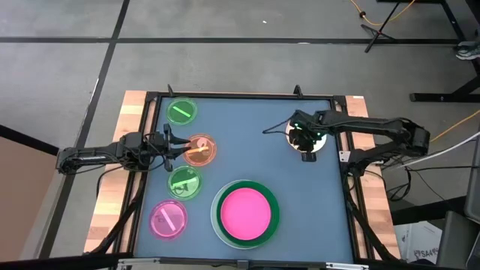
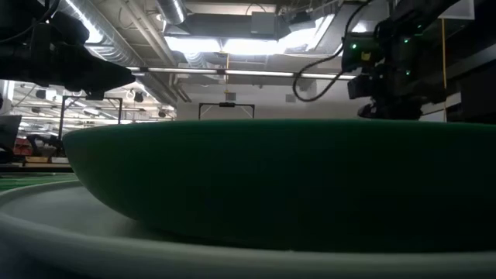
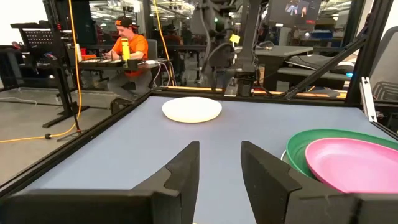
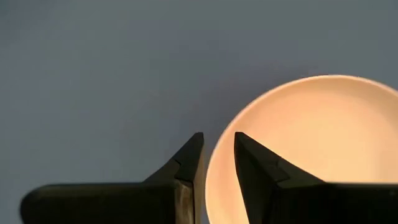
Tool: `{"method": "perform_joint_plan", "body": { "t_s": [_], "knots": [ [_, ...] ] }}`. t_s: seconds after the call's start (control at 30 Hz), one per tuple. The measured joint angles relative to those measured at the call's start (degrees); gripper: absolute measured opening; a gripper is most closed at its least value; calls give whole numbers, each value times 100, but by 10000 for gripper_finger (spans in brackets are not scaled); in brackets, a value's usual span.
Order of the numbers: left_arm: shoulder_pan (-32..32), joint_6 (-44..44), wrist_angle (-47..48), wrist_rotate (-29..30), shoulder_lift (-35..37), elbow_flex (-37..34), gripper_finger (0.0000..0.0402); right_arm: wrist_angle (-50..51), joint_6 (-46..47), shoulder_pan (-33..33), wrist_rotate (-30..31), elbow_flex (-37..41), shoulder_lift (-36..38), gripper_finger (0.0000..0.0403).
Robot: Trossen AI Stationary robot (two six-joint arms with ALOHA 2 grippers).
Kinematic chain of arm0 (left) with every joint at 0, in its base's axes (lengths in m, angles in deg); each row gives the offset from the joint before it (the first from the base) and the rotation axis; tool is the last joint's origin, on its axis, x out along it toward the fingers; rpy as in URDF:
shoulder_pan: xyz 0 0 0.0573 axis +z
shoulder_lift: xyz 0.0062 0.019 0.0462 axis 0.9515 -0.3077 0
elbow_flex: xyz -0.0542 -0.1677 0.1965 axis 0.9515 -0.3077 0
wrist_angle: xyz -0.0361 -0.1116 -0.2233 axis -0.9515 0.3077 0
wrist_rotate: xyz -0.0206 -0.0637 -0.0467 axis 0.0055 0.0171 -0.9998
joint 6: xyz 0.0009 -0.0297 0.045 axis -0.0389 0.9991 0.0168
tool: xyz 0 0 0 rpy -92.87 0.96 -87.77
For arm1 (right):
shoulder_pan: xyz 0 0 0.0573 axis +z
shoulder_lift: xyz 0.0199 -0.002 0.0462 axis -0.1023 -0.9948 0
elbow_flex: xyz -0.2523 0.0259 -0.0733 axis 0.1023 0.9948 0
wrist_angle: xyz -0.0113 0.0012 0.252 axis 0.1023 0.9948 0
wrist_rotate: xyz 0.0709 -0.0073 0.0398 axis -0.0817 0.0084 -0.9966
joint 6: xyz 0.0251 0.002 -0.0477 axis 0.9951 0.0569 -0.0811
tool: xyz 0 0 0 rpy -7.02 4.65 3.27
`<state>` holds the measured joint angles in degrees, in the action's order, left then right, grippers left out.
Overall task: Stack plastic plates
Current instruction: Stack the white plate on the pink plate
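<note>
A pink plate (image 1: pixel 244 212) lies in a dark green plate (image 1: pixel 274 217), which lies on a white plate (image 1: pixel 215 222) at the near middle; the green plate (image 2: pixel 279 186) fills the low view. A cream plate (image 1: pixel 316 145) lies flat at the far right. An orange plate (image 1: pixel 201 150), two translucent green plates (image 1: pixel 181 112) (image 1: pixel 184 182) and a magenta plate (image 1: pixel 168 220) lie at the left. My left gripper (image 3: pixel 219 168) is open and empty, level, by the orange plate's left edge. My right gripper (image 4: pixel 217 152) points down, slightly open, above the cream plate's rim (image 4: pixel 211 168). My right gripper stands from above over the cream plate's rim (image 4: pixel 214 158), one finger over the plate and one over the table. I cannot tell whether the fingers touch the rim. The plate lies flat on the table.
The blue table top (image 1: pixel 247 127) is framed by a black rail (image 1: pixel 240 95). A person in an orange shirt (image 3: pixel 132 46) sits at a desk beyond the table's far side. Bare table lies between the cream plate (image 3: pixel 191 109) and the left plates.
</note>
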<state>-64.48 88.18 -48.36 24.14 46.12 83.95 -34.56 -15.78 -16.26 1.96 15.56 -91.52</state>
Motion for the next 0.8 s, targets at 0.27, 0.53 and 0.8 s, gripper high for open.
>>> {"method": "perform_joint_plan", "body": {
  "t_s": [0.27, 0.53, 0.8],
  "knots": [
    [0, 0, 0, 0, 0, 0, 111, -82, 280, -2, 8, 2, -557, 78],
    [0, -2, 0, -1, 1, -2, 111, -441, 582, -2, 501, 2, -868, 78],
    [-1, -1, 0, -1, 1, -1, 111, -455, 599, -1, 389, 2, -939, 78]
  ]
}}
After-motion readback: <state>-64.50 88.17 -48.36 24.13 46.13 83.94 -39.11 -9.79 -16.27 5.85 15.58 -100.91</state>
